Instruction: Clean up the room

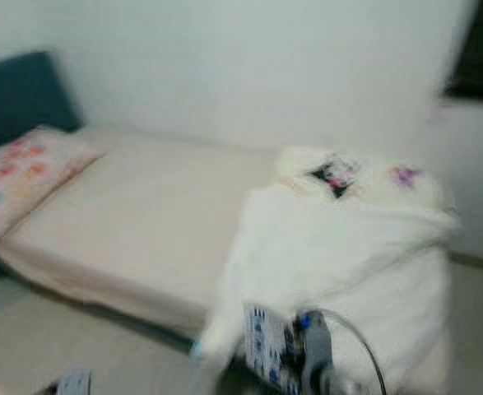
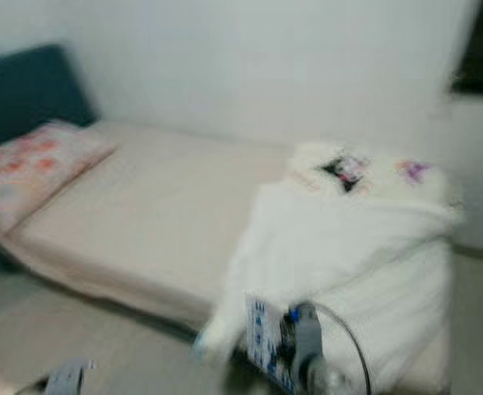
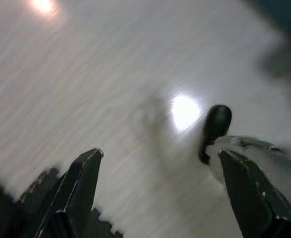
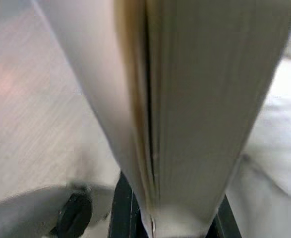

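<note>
My right pincer (image 4: pixel 170 223) clamps a book (image 4: pixel 185 99) by its page edge, stiff, light; left pincer (image 3: pixel 160 198) wide over floor (image 3: pixel 110 74) beside the bed (image 1: pixel 142 214).

Bed (image 1: pixel 142 222) ahead, running from 9 to 2 o'clock, wall (image 1: pixel 249 66) behind it. Pillow (image 1: pixel 19 177) on bed at 10 o'clock end, headboard (image 1: pixel 15 95) behind pillow. Blanket (image 1: pixel 348 247) heaped on bed at 1 o'clock end, hanging over near edge toward floor (image 1: pixel 27 346). Book (image 1: pixel 267 344) at 6 o'clock, before blanket, held in right gripper (image 1: pixel 315 358).
</note>
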Controlling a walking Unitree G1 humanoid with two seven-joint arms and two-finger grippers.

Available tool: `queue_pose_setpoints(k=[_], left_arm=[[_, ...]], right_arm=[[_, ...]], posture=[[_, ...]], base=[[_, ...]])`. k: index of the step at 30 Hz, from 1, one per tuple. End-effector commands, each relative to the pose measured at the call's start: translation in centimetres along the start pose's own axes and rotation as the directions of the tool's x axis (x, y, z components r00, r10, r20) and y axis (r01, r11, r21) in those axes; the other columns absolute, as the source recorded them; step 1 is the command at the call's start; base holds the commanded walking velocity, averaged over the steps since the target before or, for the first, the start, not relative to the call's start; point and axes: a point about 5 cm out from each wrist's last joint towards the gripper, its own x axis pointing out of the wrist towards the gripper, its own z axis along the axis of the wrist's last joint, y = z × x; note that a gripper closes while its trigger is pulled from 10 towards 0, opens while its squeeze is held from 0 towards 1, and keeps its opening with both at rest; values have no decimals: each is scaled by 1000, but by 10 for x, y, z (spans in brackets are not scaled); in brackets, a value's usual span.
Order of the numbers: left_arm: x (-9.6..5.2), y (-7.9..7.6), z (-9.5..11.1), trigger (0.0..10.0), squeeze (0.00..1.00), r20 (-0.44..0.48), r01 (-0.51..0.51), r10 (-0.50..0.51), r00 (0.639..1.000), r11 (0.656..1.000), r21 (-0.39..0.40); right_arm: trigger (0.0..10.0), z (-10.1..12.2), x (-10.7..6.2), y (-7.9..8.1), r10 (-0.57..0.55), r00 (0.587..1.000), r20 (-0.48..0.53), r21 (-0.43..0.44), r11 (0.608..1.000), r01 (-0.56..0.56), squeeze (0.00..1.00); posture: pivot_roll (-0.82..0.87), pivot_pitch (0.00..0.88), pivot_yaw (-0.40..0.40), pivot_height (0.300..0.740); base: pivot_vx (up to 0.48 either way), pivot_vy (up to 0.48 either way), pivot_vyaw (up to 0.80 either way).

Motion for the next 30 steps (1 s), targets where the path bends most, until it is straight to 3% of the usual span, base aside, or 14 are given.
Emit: queue_pose_setpoints(k=[1, 7, 30], left_arm=[[1, -5, 6, 10000, 0, 14, 22, -22, 1000, 1000, 16], [1, -7, 7, 10000, 0, 19, 50, -51, 999, 998, 24], [1, -7, 8, 10000, 0, 15, 68, -69, 998, 996, 50]], right_arm=[[10000, 14, 3, 2, 8, 998, 63, -9, 1000, -7, 0], [10000, 23, 3, 1, -4, 993, 114, 20, 1000, 2, 0], [10000, 38, 5, 4, 8, 986, 168, -4, 1000, -7, 0]], posture=[[-125, 62, 6, 740], [-126, 60, 4, 740], [-126, 57, 9, 740]], base=[[0, 0, 763], [48, 0, 633], [480, 0, 0]])
